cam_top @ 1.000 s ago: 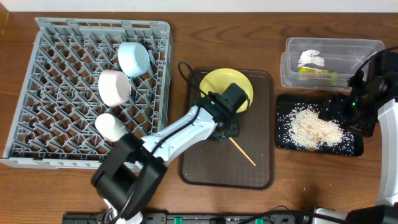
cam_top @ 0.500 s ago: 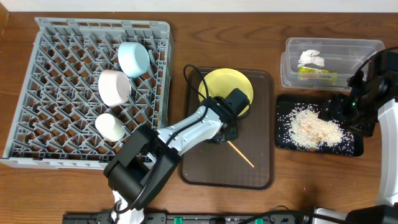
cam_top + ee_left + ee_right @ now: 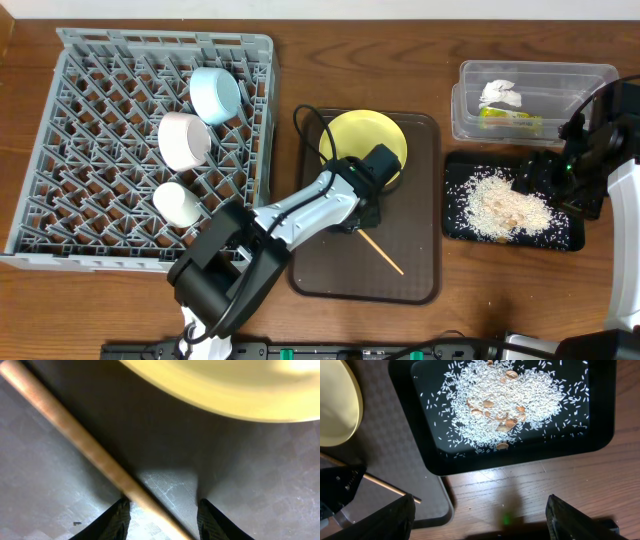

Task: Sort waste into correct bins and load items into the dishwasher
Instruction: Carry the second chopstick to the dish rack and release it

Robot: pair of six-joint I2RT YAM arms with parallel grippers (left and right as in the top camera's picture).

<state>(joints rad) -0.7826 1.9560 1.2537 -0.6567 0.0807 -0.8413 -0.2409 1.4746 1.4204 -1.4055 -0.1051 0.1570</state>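
Note:
My left gripper [image 3: 361, 216] is low over the brown serving tray [image 3: 420, 200], just in front of the yellow plate [image 3: 362, 140]. It is open, and its fingers [image 3: 165, 522] straddle one wooden chopstick [image 3: 75, 435] that lies on the tray and touches the left finger. The chopstick's free end [image 3: 387, 257] points to the front right. My right gripper [image 3: 535, 175] is open and empty [image 3: 482, 520], above the black tray [image 3: 565, 238] of rice scraps [image 3: 495, 205]. The tissue [image 3: 500, 93] and wrapper [image 3: 505, 115] lie in the clear tub [image 3: 600, 75].
The grey dish rack [image 3: 140, 40] at left holds the blue bowl [image 3: 215, 93], the pink-white bowl [image 3: 184, 140] and the white cup [image 3: 178, 203]. The right wrist view shows the black tray [image 3: 600, 435], the brown tray's corner [image 3: 395, 435] and bare wood in front.
The left arm's elbow swung right and the gripper came down over the chopstick, whose free end shifted slightly toward the front left. The right arm has not moved.

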